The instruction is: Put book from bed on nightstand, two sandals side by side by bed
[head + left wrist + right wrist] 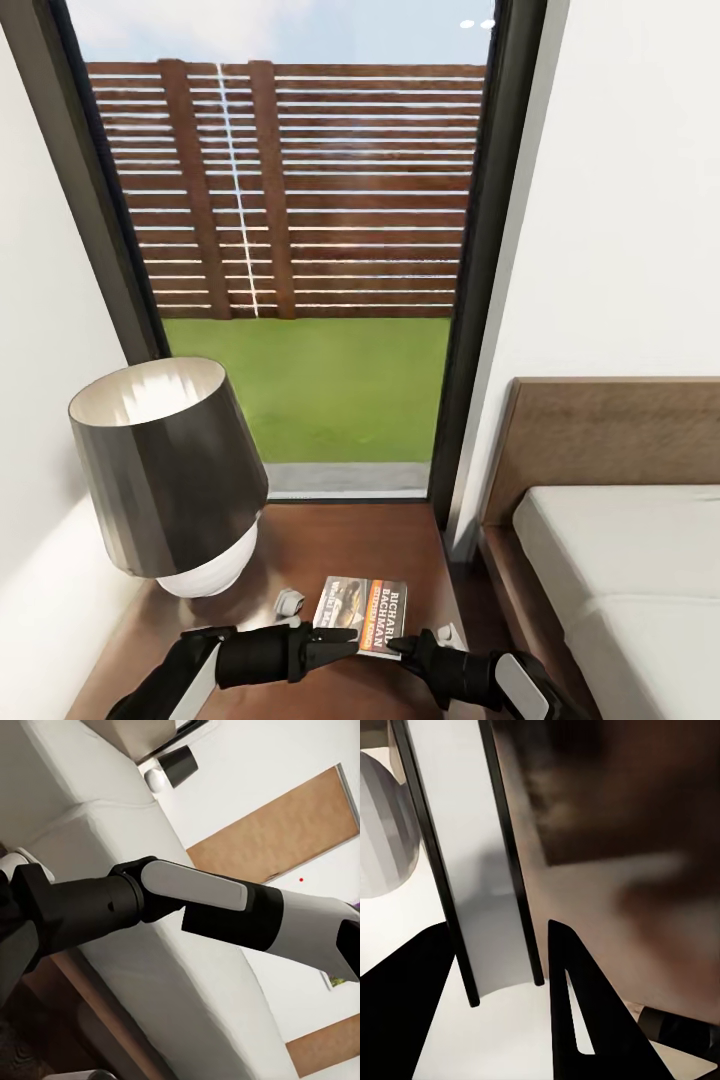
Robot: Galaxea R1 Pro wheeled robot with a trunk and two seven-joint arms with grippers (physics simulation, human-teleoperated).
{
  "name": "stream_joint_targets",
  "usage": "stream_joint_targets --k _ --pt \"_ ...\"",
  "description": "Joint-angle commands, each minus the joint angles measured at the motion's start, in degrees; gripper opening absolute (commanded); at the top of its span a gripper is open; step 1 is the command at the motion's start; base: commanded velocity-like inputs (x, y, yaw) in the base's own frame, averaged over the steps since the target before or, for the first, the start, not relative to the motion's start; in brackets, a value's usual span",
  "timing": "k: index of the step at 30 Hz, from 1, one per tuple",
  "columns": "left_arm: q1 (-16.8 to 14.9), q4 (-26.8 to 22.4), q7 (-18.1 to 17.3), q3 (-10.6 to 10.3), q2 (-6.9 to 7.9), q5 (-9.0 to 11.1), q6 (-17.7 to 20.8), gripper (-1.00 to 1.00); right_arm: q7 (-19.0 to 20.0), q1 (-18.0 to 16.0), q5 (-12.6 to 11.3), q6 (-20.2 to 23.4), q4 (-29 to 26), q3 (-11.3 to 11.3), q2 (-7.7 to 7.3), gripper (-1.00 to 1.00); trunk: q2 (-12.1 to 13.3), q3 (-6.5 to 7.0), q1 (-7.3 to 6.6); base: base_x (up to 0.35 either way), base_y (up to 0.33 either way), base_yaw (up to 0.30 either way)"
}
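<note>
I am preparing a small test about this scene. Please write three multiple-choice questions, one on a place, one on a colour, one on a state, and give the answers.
1. Where does the book lie?
A. on the nightstand
B. on the bed
C. on the floor

2. Which colour is the lamp shade outside?
A. bright blue
B. dark grey
C. red

3. How does the book rest?
A. upright against the lamp
B. open with pages up
C. flat with cover up

Answers:
1 A, it sits on the brown top beside the lamp.
2 B, the head view shows a dark grey shade over a white base.
3 C, its cover lettering faces up.
</note>
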Motion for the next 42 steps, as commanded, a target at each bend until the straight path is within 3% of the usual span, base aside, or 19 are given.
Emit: stream_joint_targets --k 1,12,21,33,37,42 --pt "0.0 0.0 0.0 -0.2 0.09 0.5 0.6 1.00 0.1 0.0 0.0 0.1 0.0 0.1 -0.02 -1.00 0.0 -0.05 -0.01 0.002 0.000 0.000" --pt "0.0 0.0 -0.1 -0.2 0.12 0.6 0.6 1.00 0.1 0.0 0.0 0.1 0.0 0.1 -0.02 -1.00 0.0 -0.05 -0.01 0.000 0.000 0.000" --pt "0.0 0.0 -0.1 -0.2 0.12 0.6 0.7 1.00 0.1 0.0 0.0 0.1 0.0 0.1 -0.02 -1.00 -3.6 -1.67 1.97 0.000 0.000 0.000" --pt "0.0 0.0 -0.1 -0.2 0.12 0.6 0.6 1.00 0.1 0.0 0.0 0.1 0.0 0.1 -0.02 -1.00 -3.6 -1.67 1.97 0.000 0.000 0.000" --pt "0.0 0.0 -0.1 -0.2 0.12 0.6 0.6 1.00 0.1 0.0 0.0 0.1 0.0 0.1 -0.02 -1.00 -5.2 -2.39 2.84 0.000 0.000 0.000" --pt "0.0 0.0 -0.1 -0.2 0.12 0.6 0.6 1.00 0.1 0.0 0.0 0.1 -0.1 0.1 -0.02 -1.00 -5.2 -2.39 2.84 0.000 0.000 0.000"
